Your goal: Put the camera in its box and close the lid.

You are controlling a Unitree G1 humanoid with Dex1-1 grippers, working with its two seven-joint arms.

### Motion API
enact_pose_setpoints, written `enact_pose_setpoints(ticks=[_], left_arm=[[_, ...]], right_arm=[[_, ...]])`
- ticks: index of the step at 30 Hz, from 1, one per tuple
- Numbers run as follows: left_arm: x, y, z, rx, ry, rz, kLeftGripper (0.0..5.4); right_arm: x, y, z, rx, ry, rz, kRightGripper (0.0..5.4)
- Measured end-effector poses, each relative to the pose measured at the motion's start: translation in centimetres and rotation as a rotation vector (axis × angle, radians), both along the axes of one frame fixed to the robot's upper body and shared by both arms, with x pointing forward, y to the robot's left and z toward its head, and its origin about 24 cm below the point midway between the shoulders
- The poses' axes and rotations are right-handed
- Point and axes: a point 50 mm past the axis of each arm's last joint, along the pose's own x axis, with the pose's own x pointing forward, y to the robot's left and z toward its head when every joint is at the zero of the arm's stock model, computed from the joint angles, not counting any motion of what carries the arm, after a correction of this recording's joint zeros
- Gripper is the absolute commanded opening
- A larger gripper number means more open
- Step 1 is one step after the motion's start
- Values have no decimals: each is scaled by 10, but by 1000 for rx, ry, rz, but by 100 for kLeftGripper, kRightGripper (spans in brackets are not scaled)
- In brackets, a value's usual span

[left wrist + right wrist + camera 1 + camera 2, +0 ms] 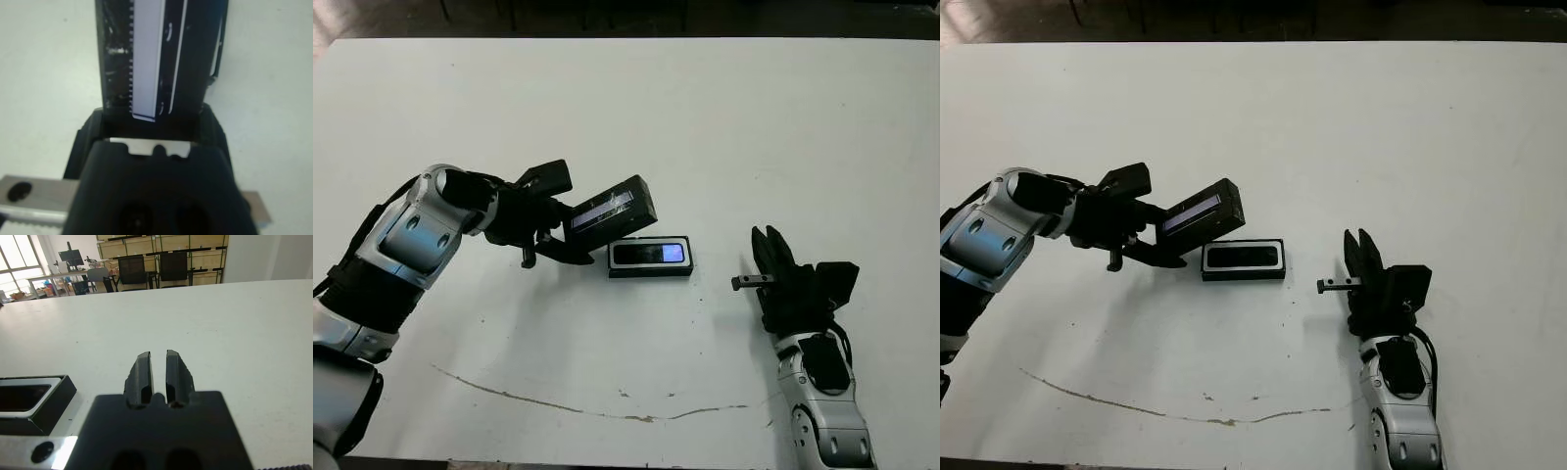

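White table (783,127) carries all parts. Right gripper (771,245) rests nearest, fingers open, grasping nothing, well apart from the box (651,258) containing the camera (650,254). Left gripper (558,235) clamps the tilted lid (610,207) just beyond the box's left end

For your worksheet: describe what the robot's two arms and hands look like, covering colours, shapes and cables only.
Both arms have rounded silver-grey shells with black joints. The left hand and right hand are black, blocky bodies, each with two black tapered fingers. A small metal bracket sticks out beside the right hand, and black cables loop at its wrist.

White table (724,117) (box (651,257) on it)
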Motion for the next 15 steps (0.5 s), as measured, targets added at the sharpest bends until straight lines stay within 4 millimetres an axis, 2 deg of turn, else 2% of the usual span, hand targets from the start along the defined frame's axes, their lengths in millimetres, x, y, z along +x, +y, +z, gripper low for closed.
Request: enact_pose_setpoints(ticks=[4,15], left_arm=[[1,-6,-11,5,33,-18,173],[9,-18,-14,-5,49,-101,173]], right_arm=[[0,-1,-1,2,-2,-2,0],[-3,-4,-2,3,2,-3,0]])
